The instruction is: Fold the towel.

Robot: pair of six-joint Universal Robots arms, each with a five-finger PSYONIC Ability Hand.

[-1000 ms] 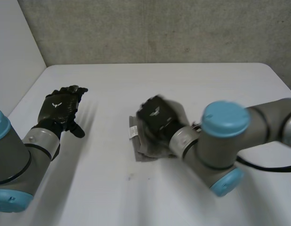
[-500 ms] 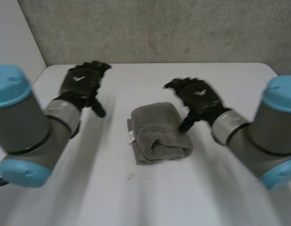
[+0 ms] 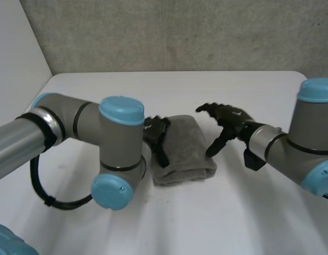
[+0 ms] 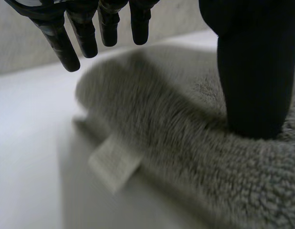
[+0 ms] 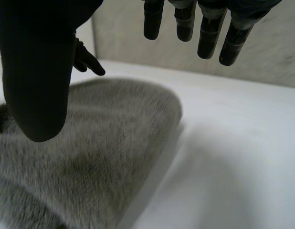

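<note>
I'm hovering left hand point(image 3: 156, 135) and right hand point(image 3: 227, 118), both spread, empty, flanking towel point(image 3: 182, 146) | risk: either hand catching the roll, undoing fold.

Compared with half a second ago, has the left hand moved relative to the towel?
Yes. The left hand has come from well to the left of the folded towel right up to its left edge; the towel itself has stayed put.

Left robot hand point(image 3: 155, 133), right robot hand point(image 3: 232, 119): fingers straight, spread
</note>
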